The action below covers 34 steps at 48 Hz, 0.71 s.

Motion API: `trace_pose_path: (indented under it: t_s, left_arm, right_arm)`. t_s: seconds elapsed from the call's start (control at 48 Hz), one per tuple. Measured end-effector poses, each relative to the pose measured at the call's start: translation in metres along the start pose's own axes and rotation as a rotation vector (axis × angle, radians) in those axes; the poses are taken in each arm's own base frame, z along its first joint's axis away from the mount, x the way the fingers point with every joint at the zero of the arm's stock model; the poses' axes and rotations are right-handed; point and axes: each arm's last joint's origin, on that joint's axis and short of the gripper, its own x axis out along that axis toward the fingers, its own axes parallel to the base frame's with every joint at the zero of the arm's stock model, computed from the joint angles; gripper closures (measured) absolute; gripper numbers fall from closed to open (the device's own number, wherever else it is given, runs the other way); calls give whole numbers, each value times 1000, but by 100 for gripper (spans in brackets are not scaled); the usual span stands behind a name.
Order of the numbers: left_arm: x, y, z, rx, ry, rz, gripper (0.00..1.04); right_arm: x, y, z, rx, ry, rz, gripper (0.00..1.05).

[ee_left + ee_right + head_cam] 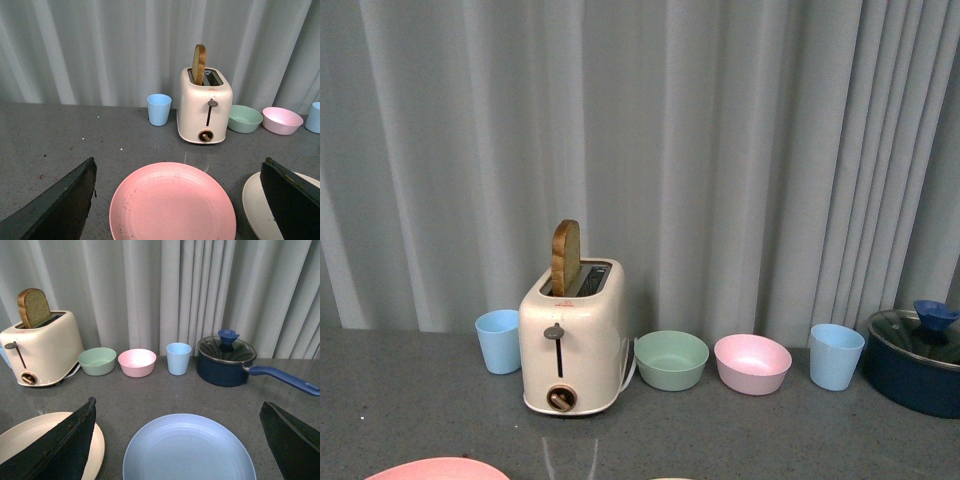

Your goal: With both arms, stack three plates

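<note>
The pink plate point(172, 202) lies flat on the grey table, between the wide-open fingers of my left gripper point(177, 200), which hovers above it. Its rim also shows at the bottom edge of the front view point(438, 469). The cream plate point(255, 200) lies beside it, partly behind one finger point(292, 200), and shows in the right wrist view point(30, 437) too. The light blue plate point(189, 450) lies flat between the open fingers of my right gripper point(182, 442). Both grippers are empty. No arm shows in the front view.
At the back, along a grey curtain, stand a blue cup point(499, 341), a cream toaster point(572, 338) with a slice of toast, a green bowl point(671, 359), a pink bowl point(752, 363), another blue cup point(836, 356) and a dark blue lidded pot point(226, 360) with a long handle point(282, 378).
</note>
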Motion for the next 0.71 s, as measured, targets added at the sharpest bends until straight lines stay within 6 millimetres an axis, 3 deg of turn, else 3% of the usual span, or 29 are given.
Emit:
trace_pose_path:
  t_s: [0.708]
  left_arm:
    - [0, 0, 0, 0, 0, 0, 7]
  right_arm:
    - [0, 0, 0, 0, 0, 0, 7]
